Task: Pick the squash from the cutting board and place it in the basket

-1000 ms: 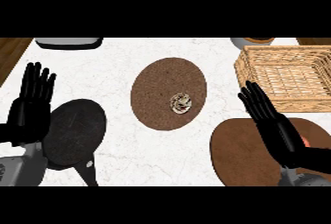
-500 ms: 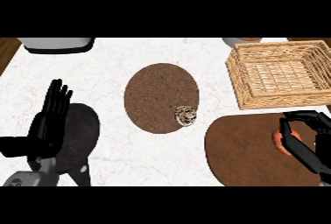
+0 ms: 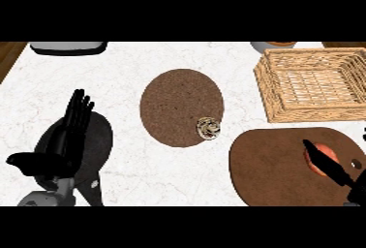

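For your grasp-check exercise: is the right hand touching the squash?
Touching: the head view shows the right hand lying directly across the squash, no gap visible.

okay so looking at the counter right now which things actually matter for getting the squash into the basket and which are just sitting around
Part of the job:
- squash, orange, on the board
- cutting board, dark brown
- basket, wicker
- right hand, over the squash

Just lying about:
- oval brown mat
- small speckled item at its edge
- black pan
- left hand, open, resting over the pan

orange squash (image 3: 315, 154), tan woven basket (image 3: 275, 98)
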Robot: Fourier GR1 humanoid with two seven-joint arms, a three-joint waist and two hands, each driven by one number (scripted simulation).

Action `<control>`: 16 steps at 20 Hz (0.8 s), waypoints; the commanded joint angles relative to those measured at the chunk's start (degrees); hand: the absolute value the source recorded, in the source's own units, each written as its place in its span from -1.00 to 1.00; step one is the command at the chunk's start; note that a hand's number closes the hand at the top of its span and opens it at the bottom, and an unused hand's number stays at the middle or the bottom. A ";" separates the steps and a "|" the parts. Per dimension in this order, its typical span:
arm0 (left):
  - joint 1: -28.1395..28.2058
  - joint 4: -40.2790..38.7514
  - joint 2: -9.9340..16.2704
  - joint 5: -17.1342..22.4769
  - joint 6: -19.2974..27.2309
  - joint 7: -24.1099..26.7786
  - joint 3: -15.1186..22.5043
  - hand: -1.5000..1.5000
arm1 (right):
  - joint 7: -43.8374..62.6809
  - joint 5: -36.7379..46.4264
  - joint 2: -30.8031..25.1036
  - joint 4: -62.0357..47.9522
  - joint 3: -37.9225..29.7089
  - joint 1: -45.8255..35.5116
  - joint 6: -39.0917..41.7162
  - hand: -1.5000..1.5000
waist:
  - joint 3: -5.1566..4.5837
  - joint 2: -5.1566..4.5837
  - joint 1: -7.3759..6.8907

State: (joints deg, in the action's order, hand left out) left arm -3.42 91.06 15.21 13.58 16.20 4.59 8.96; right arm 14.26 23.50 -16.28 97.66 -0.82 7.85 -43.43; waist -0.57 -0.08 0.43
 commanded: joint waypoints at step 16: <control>1.35 1.96 -0.01 -0.81 -0.12 -1.24 1.02 0.00 | 62.51 6.08 -19.21 27.02 -1.19 -1.33 45.74 -1.00 | 0.05 0.19 -1.73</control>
State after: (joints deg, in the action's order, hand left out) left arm -2.72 92.37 14.89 12.66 16.50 3.56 10.03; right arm 61.10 33.23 -33.05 116.74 -1.97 11.66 -8.26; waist -0.73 0.02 -0.53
